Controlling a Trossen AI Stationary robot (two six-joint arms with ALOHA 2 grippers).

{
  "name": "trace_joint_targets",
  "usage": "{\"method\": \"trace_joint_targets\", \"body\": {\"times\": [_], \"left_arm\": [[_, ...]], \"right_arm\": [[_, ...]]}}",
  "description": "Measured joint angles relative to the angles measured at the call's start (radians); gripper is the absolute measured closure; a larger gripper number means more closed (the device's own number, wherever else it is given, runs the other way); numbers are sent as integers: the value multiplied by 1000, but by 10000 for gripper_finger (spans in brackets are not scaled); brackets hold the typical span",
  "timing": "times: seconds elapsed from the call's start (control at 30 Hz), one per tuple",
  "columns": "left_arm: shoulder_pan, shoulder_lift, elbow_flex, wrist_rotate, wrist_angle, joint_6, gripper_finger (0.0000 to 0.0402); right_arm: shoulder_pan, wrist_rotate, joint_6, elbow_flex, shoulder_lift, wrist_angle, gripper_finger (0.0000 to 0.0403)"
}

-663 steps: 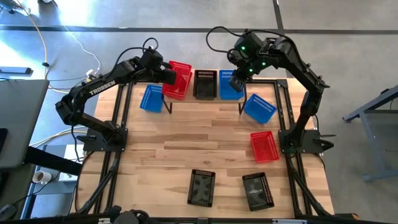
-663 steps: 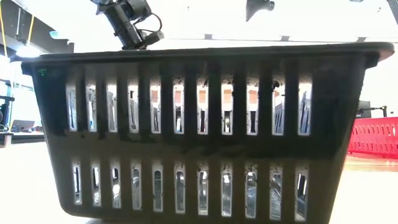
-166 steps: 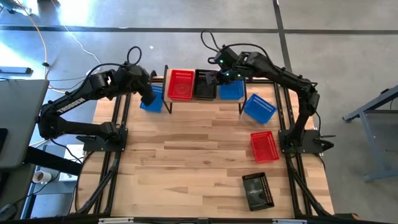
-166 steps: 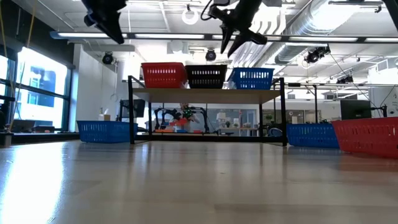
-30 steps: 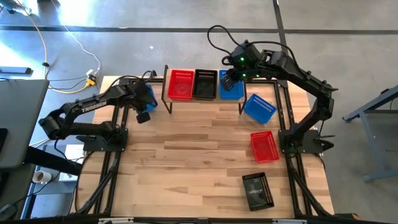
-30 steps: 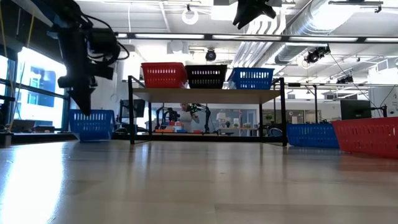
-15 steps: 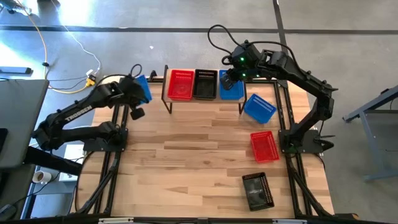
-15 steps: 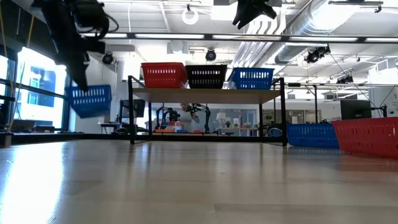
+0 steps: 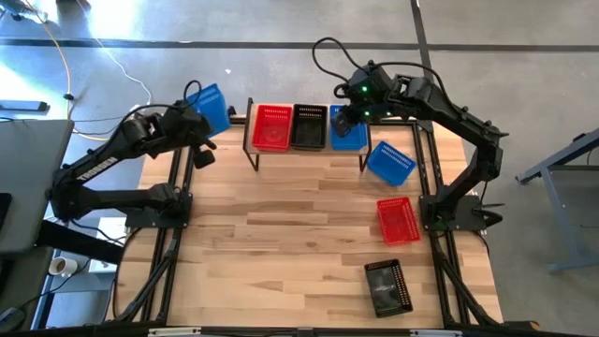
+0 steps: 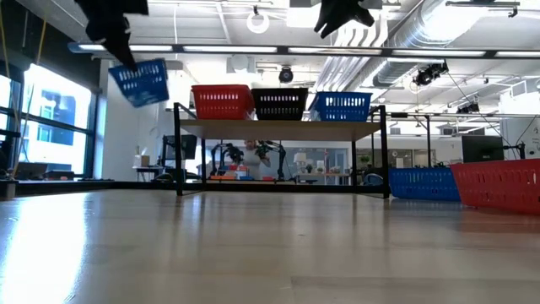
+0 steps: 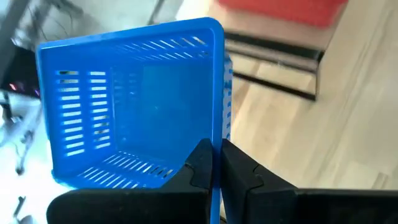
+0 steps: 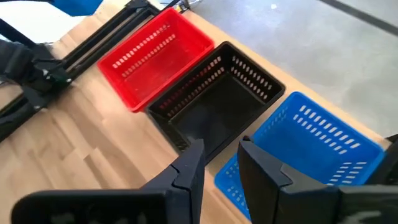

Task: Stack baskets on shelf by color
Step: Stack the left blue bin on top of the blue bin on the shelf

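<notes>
My left gripper point(image 9: 197, 124) is shut on a blue basket point(image 9: 209, 106) and holds it in the air off the shelf's left end, also seen in the low view point(image 10: 141, 82). The shelf point(image 9: 305, 148) carries a red basket point(image 9: 272, 126), a black basket point(image 9: 308, 126) and a blue basket point(image 9: 347, 129) side by side, resting on their bases. My right gripper point(image 12: 221, 163) is open and hovers above the shelf, over the black basket point(image 12: 214, 102) and the blue one point(image 12: 305, 149). My left gripper pinches the rim of one side wall point(image 11: 217, 134) of the blue basket, with one finger point(image 11: 198, 163) inside and the other outside. The basket is lifted clear of the table and hangs tilted point(image 10: 141, 82) below and beside the fingers.
Right of the shelf, another blue basket point(image 9: 390, 161) lies askew on the table, with a red basket point(image 9: 397, 220) nearer and a black basket point(image 9: 387, 287) by the near edge. The table's middle and near left point(image 9: 262, 243) show bare wood.
My left gripper has closed on the blue basket beside the shelf's left end and lifted it. The basket has gone from resting on the table to hanging tilted above shelf-top height.
</notes>
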Motion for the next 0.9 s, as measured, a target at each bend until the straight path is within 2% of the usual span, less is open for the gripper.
{"method": "trace_joint_targets", "body": {"times": [0.13,0.37,0.7,0.9], "left_arm": [[-74,0,60,-38,-2,4,401],[-227,9,162,-95,-35,27,401],[-456,97,270,-206,-101,27,401],[-572,182,295,-315,-122,28,401]], "right_arm": [[2,-35,1,0,0,0,320],[51,-36,82,0,0,6,318],[184,31,241,0,0,17,255],[261,75,336,0,0,22,242]]}}
